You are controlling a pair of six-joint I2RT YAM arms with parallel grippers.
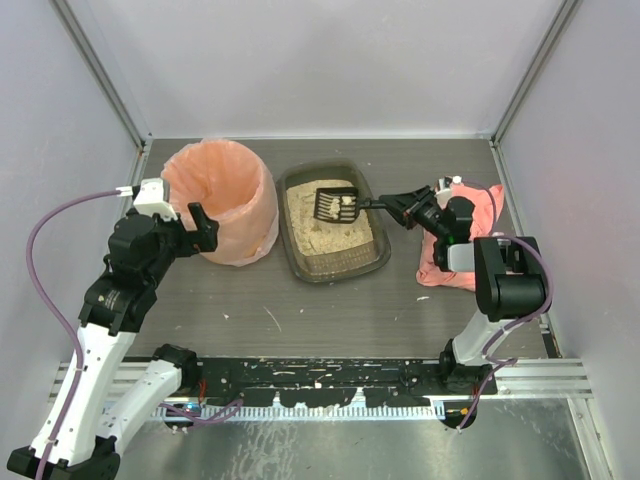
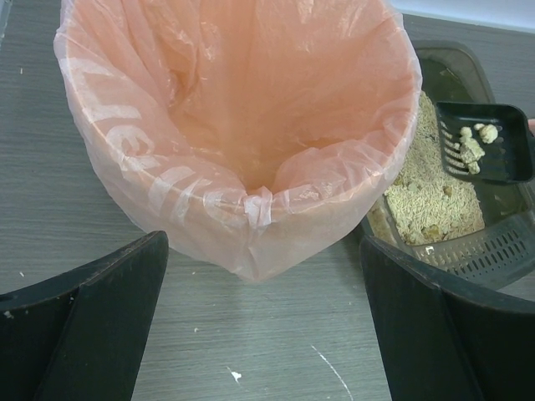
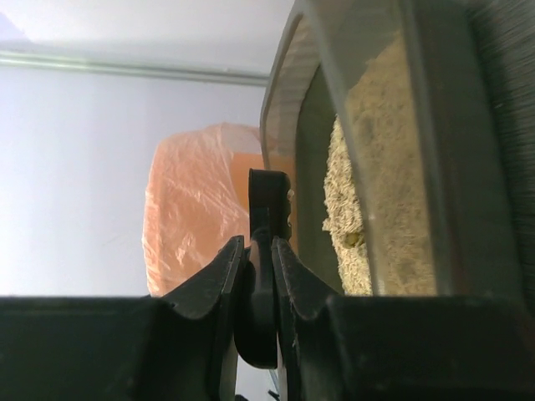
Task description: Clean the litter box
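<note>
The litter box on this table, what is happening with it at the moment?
The right gripper is shut on the handle of a black scoop, which it holds over the litter box with a few clumps on it. The left gripper is open and empty, facing the bin lined with a pink bag, next to the box.

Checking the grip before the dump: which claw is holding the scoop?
The right claw: shut on the handle of the black scoop, held over the litter box. The left claw is open, empty, beside the pink-lined bin.
</note>
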